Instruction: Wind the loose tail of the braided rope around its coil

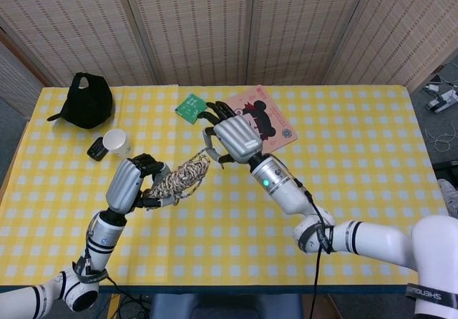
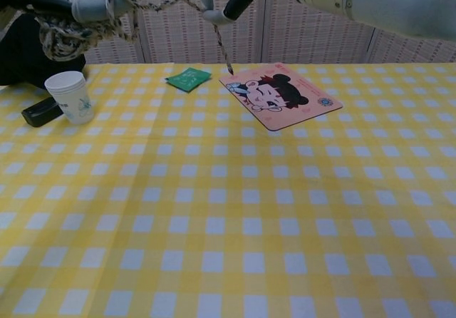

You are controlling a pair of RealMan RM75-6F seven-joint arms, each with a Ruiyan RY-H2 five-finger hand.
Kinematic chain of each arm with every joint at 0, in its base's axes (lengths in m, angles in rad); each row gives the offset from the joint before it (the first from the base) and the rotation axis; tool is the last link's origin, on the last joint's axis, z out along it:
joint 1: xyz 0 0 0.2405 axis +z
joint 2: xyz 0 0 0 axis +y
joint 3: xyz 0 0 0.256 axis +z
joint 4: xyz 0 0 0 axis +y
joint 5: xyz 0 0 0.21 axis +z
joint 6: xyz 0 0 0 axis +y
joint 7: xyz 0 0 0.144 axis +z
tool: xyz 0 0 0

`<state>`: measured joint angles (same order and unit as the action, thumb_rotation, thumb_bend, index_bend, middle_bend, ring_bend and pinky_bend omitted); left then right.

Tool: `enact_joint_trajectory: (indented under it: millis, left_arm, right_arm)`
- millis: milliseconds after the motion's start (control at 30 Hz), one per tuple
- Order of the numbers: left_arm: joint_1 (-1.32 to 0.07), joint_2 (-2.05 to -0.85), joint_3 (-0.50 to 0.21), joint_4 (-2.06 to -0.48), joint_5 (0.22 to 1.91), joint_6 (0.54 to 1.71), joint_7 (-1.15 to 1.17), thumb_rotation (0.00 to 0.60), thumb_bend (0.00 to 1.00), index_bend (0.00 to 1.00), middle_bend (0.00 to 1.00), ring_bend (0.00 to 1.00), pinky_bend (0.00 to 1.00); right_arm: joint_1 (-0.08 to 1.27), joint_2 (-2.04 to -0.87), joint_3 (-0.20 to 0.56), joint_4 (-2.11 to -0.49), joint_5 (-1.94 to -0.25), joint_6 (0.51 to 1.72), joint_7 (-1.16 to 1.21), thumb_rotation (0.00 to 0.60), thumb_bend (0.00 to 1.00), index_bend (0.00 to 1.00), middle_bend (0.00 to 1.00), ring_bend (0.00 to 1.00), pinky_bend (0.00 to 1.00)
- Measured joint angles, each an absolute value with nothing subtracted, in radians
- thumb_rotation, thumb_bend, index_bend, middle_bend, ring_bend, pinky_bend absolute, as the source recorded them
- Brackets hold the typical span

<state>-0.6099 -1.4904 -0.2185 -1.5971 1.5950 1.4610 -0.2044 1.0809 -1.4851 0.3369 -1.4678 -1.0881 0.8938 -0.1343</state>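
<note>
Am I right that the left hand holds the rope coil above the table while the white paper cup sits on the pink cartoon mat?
Not quite: the white paper cup stands on the checked tablecloth beside a small black object, well left of the pink cartoon mat, as the chest view shows. The left hand does hold the rope coil.

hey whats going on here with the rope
Two robot arms hold a braided rope coil above a yellow checked table. The left robot hand grips one end of the coil, while the right robot hand holds the loose tail at the other end. In the chest view the tail's tip hangs free, so winding looks unfinished.
</note>
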Motion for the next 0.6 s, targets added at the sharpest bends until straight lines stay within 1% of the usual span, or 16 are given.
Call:
enact_joint_trajectory:
  millis: [267, 600]
  left_arm:
    - [-0.608, -1.471, -0.253, -1.644, 1.565, 1.462, -0.228, 0.53, 0.23, 0.77, 0.82, 0.69, 0.54]
    - [-0.606, -1.448, -0.294, -1.642, 1.508, 1.451, -0.225, 0.528, 0.23, 0.77, 0.82, 0.69, 0.54]
  right_arm:
    - [1.038, -1.512, 0.283, -1.43, -1.158, 0.888, -0.052, 0.6, 0.4, 0.64, 0.19, 0.0, 0.0]
    - [0.991, -1.522, 0.233, -1.42, -1.211, 0.889, -0.015, 0.6, 0.4, 0.64, 0.19, 0.0, 0.0]
